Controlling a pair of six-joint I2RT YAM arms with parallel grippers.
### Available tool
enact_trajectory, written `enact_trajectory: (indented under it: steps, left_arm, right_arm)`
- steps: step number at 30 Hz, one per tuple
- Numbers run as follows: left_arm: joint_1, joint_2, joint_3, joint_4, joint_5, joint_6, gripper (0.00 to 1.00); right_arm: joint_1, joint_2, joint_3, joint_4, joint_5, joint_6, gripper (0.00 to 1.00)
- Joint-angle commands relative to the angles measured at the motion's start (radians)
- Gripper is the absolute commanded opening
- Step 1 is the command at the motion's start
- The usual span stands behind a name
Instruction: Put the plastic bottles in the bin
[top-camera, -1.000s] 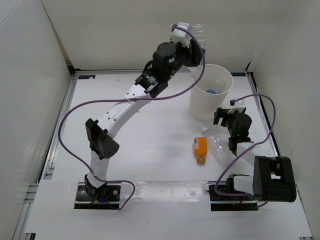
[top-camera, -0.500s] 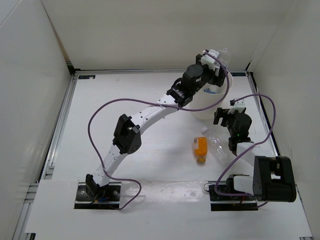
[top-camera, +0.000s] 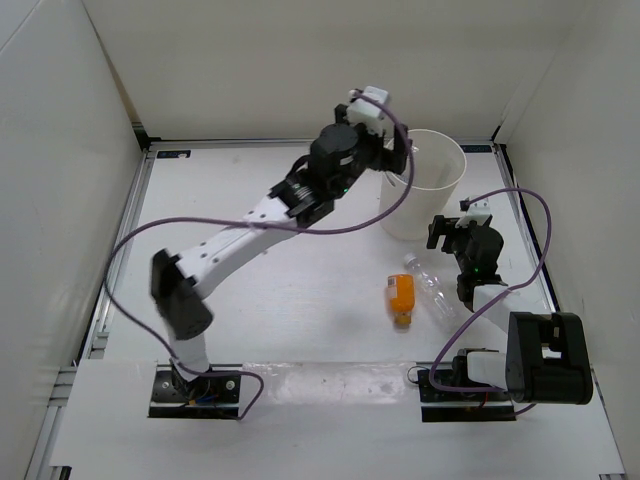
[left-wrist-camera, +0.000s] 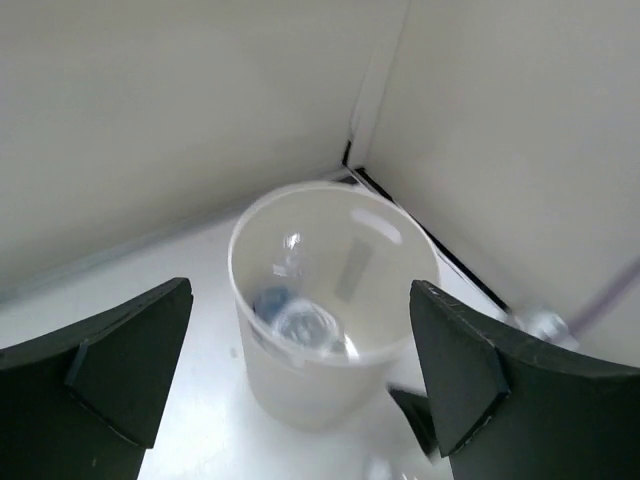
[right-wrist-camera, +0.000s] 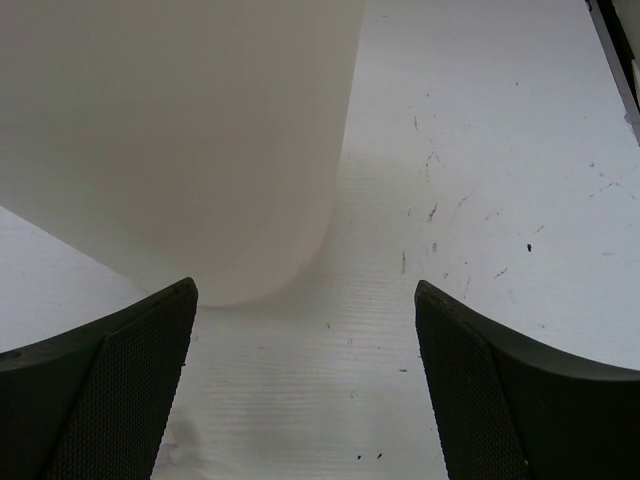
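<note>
The bin (top-camera: 418, 214) is an off-white bucket at the back right. In the left wrist view the bin (left-wrist-camera: 300, 385) holds a clear bottle (left-wrist-camera: 306, 326) lying against a blue-labelled bottle (left-wrist-camera: 268, 300). My left gripper (top-camera: 398, 150) hangs above the bin's left rim, open, with nothing between its fingers (left-wrist-camera: 300, 330). On the table in front of the bin lie a short orange bottle (top-camera: 400, 297) and a plain clear bottle (top-camera: 432, 286). My right gripper (top-camera: 452, 228) sits low beside the bin's near right side, open and empty (right-wrist-camera: 305, 340), facing the bin wall (right-wrist-camera: 180, 130).
White walls enclose the table on the left, back and right. The back right corner (left-wrist-camera: 352, 160) lies close behind the bin. A purple cable (top-camera: 400, 190) loops from the left wrist down past the bin's left side.
My left gripper carried a clear bottle over the bin, opened, and the bottle now lies inside. The arm has since drawn back to the left. The right arm has not moved.
</note>
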Motion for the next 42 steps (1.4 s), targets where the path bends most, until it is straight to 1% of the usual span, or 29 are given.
enact_trajectory:
  steps: [1, 2, 3, 4, 6, 7, 8, 9, 10, 12, 13, 15, 18, 21, 30, 33, 38, 42]
  left_arm:
    - [-0.047, -0.205, -0.179, -0.147, -0.026, -0.189, 1.0]
    - [-0.07, -0.22, -0.252, -0.202, -0.026, -0.22, 1.0]
    - [-0.083, -0.225, -0.268, -0.279, -0.041, -0.299, 1.0]
    - [-0.104, -0.223, -0.28, -0.356, -0.054, -0.334, 1.0]
    - [-0.124, -0.223, -0.363, -0.417, -0.057, -0.451, 1.0]
    - [-0.13, -0.223, -0.394, -0.41, -0.057, -0.508, 1.0]
    - [-0.139, -0.228, -0.505, -0.392, -0.013, -0.532, 1.0]
    - [-0.144, -0.223, -0.535, -0.369, 0.013, -0.545, 1.0]
    - [-0.153, -0.216, -0.581, -0.317, 0.032, -0.6, 1.0]
    - [-0.164, -0.182, -0.631, -0.278, 0.095, -0.631, 1.0]
    - [-0.167, -0.167, -0.638, -0.258, 0.116, -0.666, 1.0]
    - [-0.169, -0.118, -0.659, -0.212, 0.152, -0.688, 1.0]
    - [-0.17, -0.05, -0.656, -0.16, 0.216, -0.702, 1.0]
    - [-0.184, -0.018, -0.659, -0.122, 0.224, -0.714, 1.0]
    - [-0.207, -0.036, -0.681, -0.071, 0.198, -0.699, 1.0]
    - [-0.206, -0.016, -0.632, -0.082, 0.21, -0.685, 1.0]
    - [-0.206, 0.075, -0.522, -0.125, 0.232, -0.679, 1.0]
    - [-0.204, 0.145, -0.485, -0.131, 0.248, -0.682, 1.0]
  right_arm:
    - [0.006, 0.003, 0.034, 0.035, 0.015, -0.011, 0.9]
    - [0.006, 0.003, 0.036, 0.035, 0.017, -0.008, 0.9]
    - [0.01, -0.002, 0.036, 0.035, 0.02, -0.009, 0.9]
    - [0.01, -0.002, 0.034, 0.036, 0.018, -0.009, 0.9]
    - [0.01, 0.0, 0.034, 0.035, 0.024, -0.011, 0.9]
    - [0.013, 0.0, 0.034, 0.032, 0.023, -0.008, 0.9]
    - [0.01, 0.001, 0.036, 0.032, 0.023, -0.006, 0.9]
    - [0.012, 0.001, 0.036, 0.032, 0.023, -0.006, 0.9]
    - [0.01, 0.001, 0.036, 0.032, 0.023, -0.006, 0.9]
    - [0.01, -0.002, 0.037, 0.032, 0.023, -0.008, 0.9]
    - [0.009, 0.001, 0.034, 0.032, 0.021, -0.006, 0.9]
    - [0.012, 0.001, 0.034, 0.033, 0.021, -0.006, 0.9]
    - [0.01, -0.003, 0.033, 0.038, 0.023, -0.006, 0.9]
    - [0.01, -0.002, 0.031, 0.035, 0.026, -0.006, 0.9]
    - [0.012, -0.002, 0.034, 0.036, 0.023, -0.006, 0.9]
    - [0.012, -0.003, 0.034, 0.033, 0.023, -0.006, 0.9]
    - [0.012, -0.002, 0.034, 0.035, 0.024, -0.006, 0.9]
    - [0.013, -0.003, 0.033, 0.035, 0.027, -0.006, 0.9]
